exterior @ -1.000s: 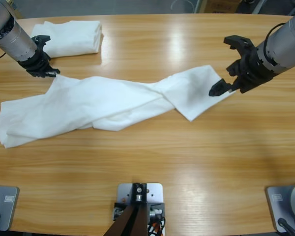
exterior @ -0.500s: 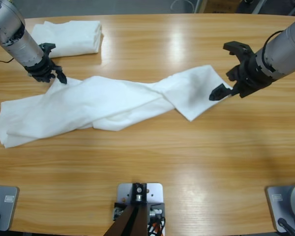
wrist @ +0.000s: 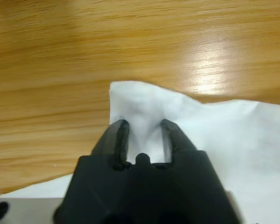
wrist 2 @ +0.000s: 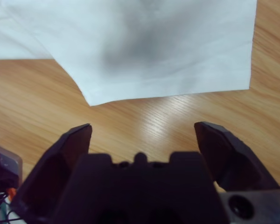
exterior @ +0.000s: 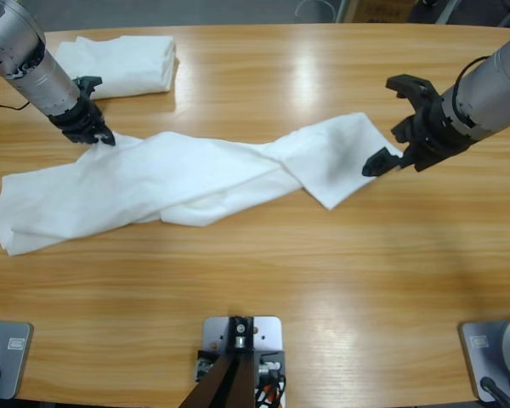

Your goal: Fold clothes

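Left wrist view looks along the left gripper (wrist: pixel 144 133), whose two black jaws stand close together, clenched on a raised pinch of white cloth at a corner of the spread T-shirt (wrist: pixel 233 140); the cloth bunches up between the jaws, and bare wooden table (wrist: pixel 130 42) lies beyond that corner. Seen from the high view, this same left gripper (exterior: pixel 98 134) sits at the upper edge of the spread T-shirt (exterior: pixel 153 187), near its long end, with its silver arm (exterior: pixel 21 51) running away toward the picture's upper corner. Right wrist view shows the right gripper (wrist 2: pixel 142 133) with its jaws released and spread wide, holding nothing; it hovers over bare wood just short of the T-shirt's other end, where a straight hem and a pointed corner lie flat and a soft shadow falls on the cloth (wrist 2: pixel 149 51). The high view places the right gripper (exterior: pixel 395 136) just beside that end of the T-shirt, one jaw tip at the cloth's edge, though I cannot tell whether it touches. The spread T-shirt itself lies across the middle of the table (exterior: pixel 263 289) as a long twisted band, crossed over itself near its middle. Beyond the T-shirt's left-gripper end, near the table's far edge, rests a folded white T-shirt (exterior: pixel 123 64), apart from the spread one.
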Robot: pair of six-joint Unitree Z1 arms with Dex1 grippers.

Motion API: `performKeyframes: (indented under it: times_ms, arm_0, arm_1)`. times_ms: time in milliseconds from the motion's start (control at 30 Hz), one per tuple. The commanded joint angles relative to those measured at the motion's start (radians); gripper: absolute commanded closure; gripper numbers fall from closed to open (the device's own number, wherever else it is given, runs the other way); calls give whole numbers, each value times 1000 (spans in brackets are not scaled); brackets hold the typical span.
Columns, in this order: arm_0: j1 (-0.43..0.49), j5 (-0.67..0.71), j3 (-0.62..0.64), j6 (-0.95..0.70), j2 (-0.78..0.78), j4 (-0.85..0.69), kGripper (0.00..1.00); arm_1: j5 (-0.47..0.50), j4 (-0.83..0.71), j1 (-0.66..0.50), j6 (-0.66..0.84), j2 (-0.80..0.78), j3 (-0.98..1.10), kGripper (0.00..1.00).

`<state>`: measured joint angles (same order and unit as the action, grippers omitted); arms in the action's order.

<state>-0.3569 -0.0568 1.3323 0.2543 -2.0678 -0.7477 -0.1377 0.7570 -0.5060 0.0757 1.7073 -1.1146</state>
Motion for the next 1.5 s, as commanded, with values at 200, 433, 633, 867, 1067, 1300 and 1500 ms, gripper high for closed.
performKeyframes:
  times_ms: [200, 433, 633, 867, 1067, 1300, 1500]
  arm_0:
    - [1, -29, -78, 15, 68, 31, 1000]
    - [-5, -12, -143, 37, 132, 38, 1000]
    - [-14, 12, -166, 85, 230, 37, 1000]
    - [-57, 12, -175, 117, 259, 37, 1000]
    - [-77, 12, -194, 141, 287, 35, 1000]
    - [-81, 8, -220, 146, 309, 32, 1000]
    - [-80, -3, -243, 148, 337, 31, 1000]
  arm_1:
    - [-42, -3, -11, 14, -15, 25, 110]
    - [-71, -96, 4, 197, 22, 119, 105]
    - [-34, -192, 142, 299, 69, 141, 123]
    - [-110, -217, 181, 336, 93, 134, 524]
    - [-67, -248, 284, 313, 176, 109, 446]
    - [-59, -254, 287, 291, 272, 64, 384]
    - [-74, -269, 283, 280, 318, 51, 397]
